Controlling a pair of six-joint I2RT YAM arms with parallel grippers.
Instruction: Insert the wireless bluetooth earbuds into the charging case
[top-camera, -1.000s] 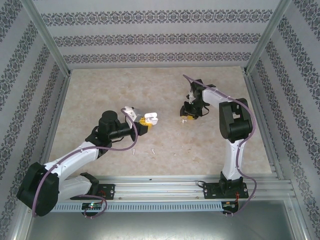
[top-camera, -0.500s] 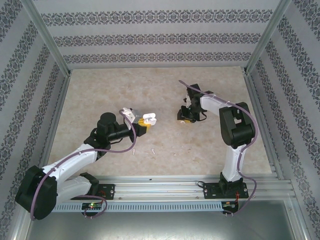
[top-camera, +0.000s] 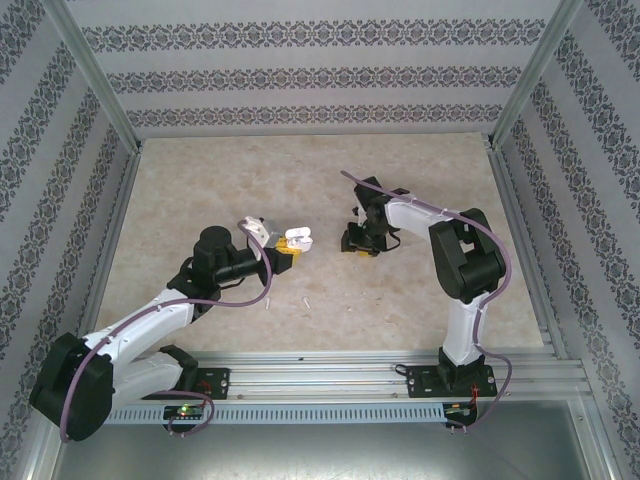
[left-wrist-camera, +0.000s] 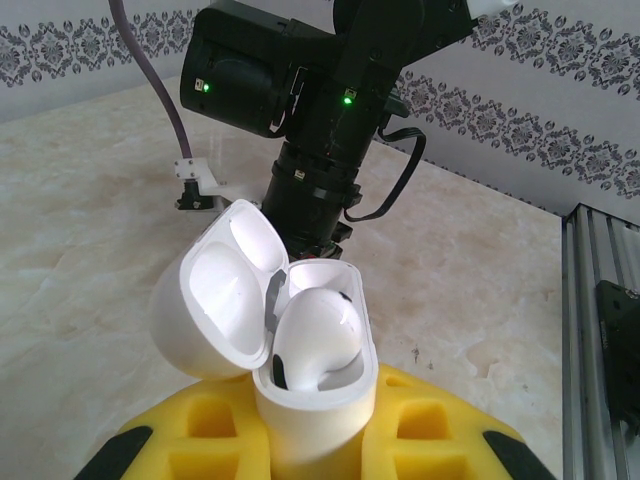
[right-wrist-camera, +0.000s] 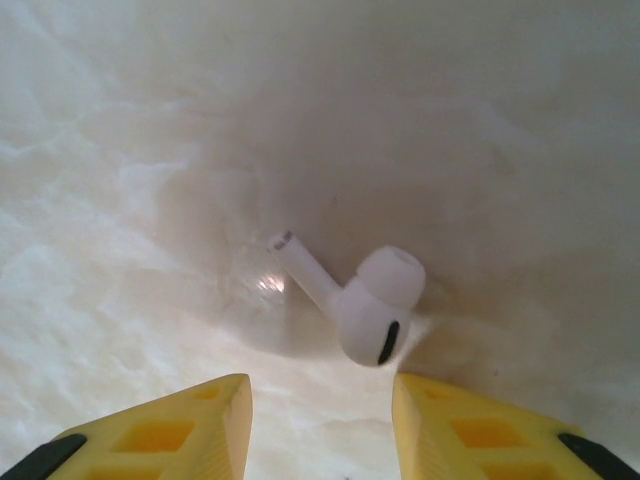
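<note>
Earbud (right-wrist-camera: 372, 300) lies loose on the worktop (right-wrist-camera: 150, 150) just ahead of my right gripper (right-wrist-camera: 318, 400), stem slanting to upper left across the gap of its half-open, empty jaws, while my left gripper (left-wrist-camera: 315, 450), further to the left, is closed on the open charging case (left-wrist-camera: 315, 395).

The desk (top-camera: 300, 180) is pale and blotchy like stone. The walls (top-camera: 300, 60) around it are white with rows of dark flowers. A shiny metal rail (top-camera: 330, 372) runs along the near edge.
</note>
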